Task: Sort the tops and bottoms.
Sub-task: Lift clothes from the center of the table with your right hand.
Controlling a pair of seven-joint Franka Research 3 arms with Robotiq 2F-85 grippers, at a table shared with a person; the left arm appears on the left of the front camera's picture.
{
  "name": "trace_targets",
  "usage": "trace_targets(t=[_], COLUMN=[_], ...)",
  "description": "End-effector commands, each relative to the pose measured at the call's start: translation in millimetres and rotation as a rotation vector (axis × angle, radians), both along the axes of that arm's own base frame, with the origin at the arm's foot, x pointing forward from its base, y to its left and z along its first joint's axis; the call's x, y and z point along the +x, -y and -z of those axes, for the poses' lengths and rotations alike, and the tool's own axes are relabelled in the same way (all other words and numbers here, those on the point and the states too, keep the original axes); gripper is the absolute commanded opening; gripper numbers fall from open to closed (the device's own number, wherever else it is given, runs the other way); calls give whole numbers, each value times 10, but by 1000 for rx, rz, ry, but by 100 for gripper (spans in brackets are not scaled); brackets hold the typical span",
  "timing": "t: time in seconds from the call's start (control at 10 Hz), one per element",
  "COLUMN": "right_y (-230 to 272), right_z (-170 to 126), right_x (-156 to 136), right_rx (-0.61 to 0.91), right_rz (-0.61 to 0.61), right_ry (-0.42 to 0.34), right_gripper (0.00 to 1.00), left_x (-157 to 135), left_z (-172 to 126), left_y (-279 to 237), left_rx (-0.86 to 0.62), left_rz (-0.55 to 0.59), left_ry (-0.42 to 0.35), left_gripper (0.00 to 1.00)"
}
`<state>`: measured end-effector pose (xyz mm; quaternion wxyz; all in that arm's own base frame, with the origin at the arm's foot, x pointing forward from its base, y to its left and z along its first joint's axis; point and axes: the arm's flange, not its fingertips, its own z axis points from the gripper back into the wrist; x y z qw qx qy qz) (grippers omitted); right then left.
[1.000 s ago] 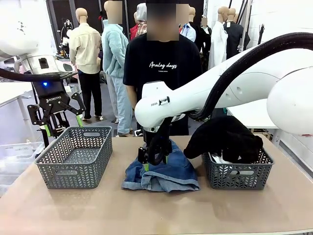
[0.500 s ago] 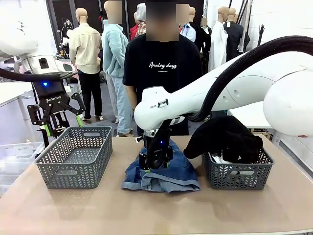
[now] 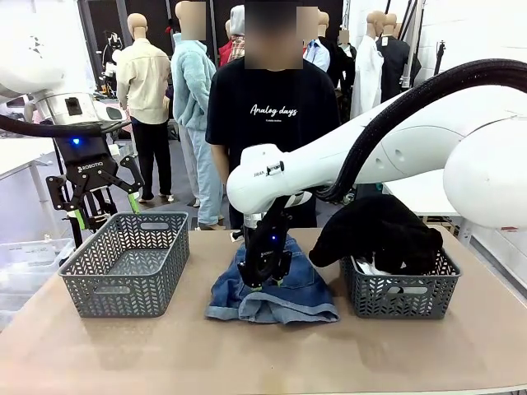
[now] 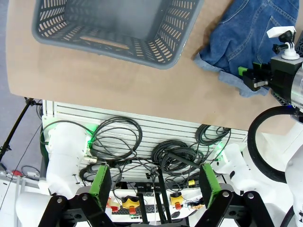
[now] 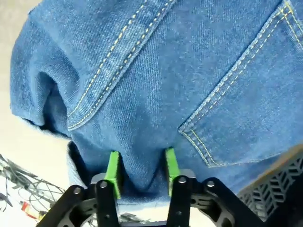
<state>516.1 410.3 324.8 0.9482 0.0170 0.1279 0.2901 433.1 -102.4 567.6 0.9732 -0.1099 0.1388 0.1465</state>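
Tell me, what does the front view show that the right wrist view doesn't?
Front alone: a person across the table, the empty grey basket, a black top heaped over the other basket, and the left gripper hanging open. Right wrist alone: yellow seam stitching, and denim bunched between the green pads. Both: the right gripper pressed into the denim bottoms.

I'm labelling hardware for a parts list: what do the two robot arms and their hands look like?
Both arms are glossy white with rounded joints; the right arm carries a thick black ribbed cable hose. Each hand is black with two fingers tipped in green pads. The left hand bears white ROBOTIQ lettering under a blue light. The right hand matches it.
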Motion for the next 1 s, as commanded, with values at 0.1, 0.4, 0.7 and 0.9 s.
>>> trace_targets(t=[0.1, 0.4, 0.7, 0.9], right_y=[17, 49, 124, -15], right_z=[20, 5, -618, -1335], right_x=[-1, 10, 13, -21], right_rx=[14, 35, 21, -71], right_rz=[-6, 4, 6, -23], right_ry=[-39, -34, 148, 336], right_gripper=[0, 0, 0, 0], left_x=[-15, -15, -15, -15], left_z=[-24, -24, -24, -24], left_y=[-23, -23, -23, -23], left_rx=[-6, -6, -6, -6], left_rz=[3, 3, 3, 3], left_ry=[-5, -5, -5, -5], left_gripper=[96, 96, 96, 96])
